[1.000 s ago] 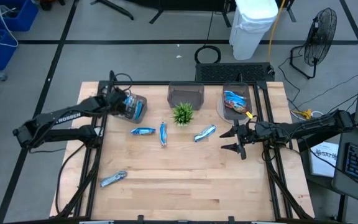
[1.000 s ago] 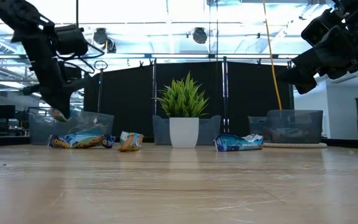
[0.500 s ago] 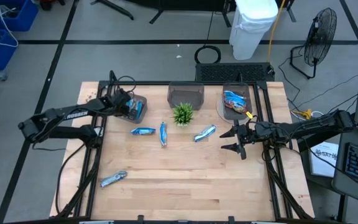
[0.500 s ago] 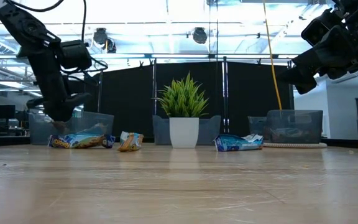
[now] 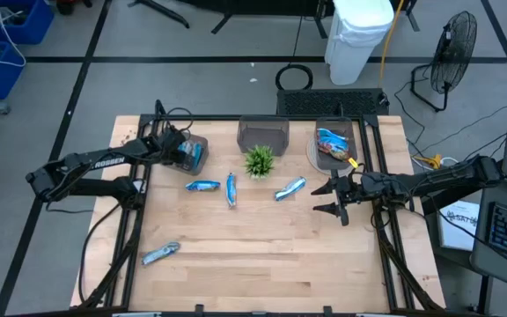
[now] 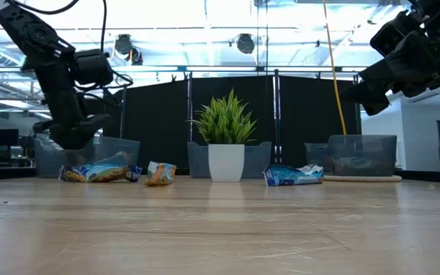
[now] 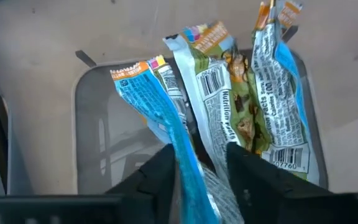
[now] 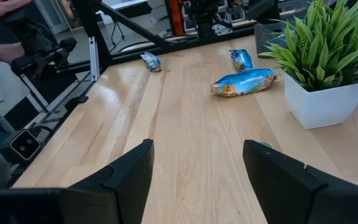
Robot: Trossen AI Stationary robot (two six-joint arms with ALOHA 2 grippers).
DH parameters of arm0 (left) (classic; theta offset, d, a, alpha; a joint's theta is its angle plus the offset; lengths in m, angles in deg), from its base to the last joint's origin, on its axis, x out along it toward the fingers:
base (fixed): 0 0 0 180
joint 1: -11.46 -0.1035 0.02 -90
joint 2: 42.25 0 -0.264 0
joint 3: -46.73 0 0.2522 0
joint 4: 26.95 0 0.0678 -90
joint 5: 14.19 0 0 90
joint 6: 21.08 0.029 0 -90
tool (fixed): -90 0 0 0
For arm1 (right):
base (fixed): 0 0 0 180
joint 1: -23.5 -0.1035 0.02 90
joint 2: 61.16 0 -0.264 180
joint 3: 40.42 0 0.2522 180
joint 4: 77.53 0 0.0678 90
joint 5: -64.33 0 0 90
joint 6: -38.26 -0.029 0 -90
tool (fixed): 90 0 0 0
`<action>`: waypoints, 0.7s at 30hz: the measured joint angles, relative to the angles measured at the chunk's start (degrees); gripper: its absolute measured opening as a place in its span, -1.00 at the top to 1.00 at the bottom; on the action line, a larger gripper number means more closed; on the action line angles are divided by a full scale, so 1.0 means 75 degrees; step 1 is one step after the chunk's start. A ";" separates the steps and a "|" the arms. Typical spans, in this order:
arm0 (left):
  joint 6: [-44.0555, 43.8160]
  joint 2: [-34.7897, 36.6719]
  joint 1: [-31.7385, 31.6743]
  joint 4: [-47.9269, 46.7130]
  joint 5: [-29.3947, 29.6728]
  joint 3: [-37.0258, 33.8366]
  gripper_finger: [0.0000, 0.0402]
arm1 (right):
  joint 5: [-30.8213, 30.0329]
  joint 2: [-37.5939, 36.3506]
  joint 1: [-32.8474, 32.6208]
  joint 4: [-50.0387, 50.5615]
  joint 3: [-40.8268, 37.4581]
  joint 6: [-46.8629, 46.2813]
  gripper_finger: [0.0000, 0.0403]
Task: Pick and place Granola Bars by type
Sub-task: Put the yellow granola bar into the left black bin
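My left gripper [image 5: 180,148] reaches down into the clear left bin [image 5: 197,158] at the table's far left and is opening around a blue-and-white granola bar [image 7: 161,109]. Two tan/green bars [image 7: 225,99] lean in that bin beside it. My right gripper [image 5: 331,197] hovers open near the table's right side, above bare wood. Three blue bars [image 5: 202,186], [image 5: 231,189], [image 5: 290,188] lie flat mid-table. A silvery bar [image 5: 161,254] lies near the front left. More bars [image 5: 333,143] sit in the right bin. My left gripper has the blue-and-white bar between its two parting fingers [image 7: 157,171] at the wrapper's near end [image 7: 188,174], coming from above and pointing down. The bar runs on beyond the fingertips into the bin, its orange-tipped far end [image 7: 132,70] by the bin floor; whether it rests there I cannot tell.
A small green plant in a white pot [image 5: 259,161] stands mid-table at the far side, close to the loose bars. A grey middle bin [image 5: 263,134] sits behind it. Open wood stretches across the near half of the table [image 5: 262,255].
My left gripper has moved a little toward the table's right, over the left bin, and has come down into it, carrying the bar along. Over the last half second it has kept in place while opening.
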 joint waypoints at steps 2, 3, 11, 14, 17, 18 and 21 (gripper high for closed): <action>-0.0047 0.0005 0.0000 0.0039 0.0009 0.0013 0.12 | 0.0000 0.0002 -0.0001 0.0000 0.0000 0.0000 -0.18; -0.0109 0.0028 0.0000 0.0039 0.0010 0.0013 0.06 | -0.0001 -0.0001 -0.0002 -0.0002 0.0000 0.0002 -0.18; -0.0491 0.0812 0.0001 0.0171 0.0152 0.0013 -0.28 | 0.0000 0.0000 -0.0001 0.0000 0.0000 0.0002 -0.18; -0.0842 0.1349 0.0011 0.0388 0.0060 0.0016 -0.33 | -0.0001 0.0001 0.0000 0.0000 0.0000 0.0000 -0.18; -0.1572 0.1856 0.0147 0.0631 -0.0207 0.0019 -0.33 | -0.0002 0.0000 0.0000 0.0000 0.0000 0.0002 -0.18; -0.1857 0.1993 0.0217 0.0756 -0.0340 0.0019 -0.32 | 0.0000 0.0000 -0.0002 0.0000 0.0000 0.0003 -0.18; -0.2092 0.2293 0.0399 0.1183 -0.0880 0.0023 -0.29 | 0.0000 0.0001 -0.0002 -0.0001 0.0000 0.0001 -0.18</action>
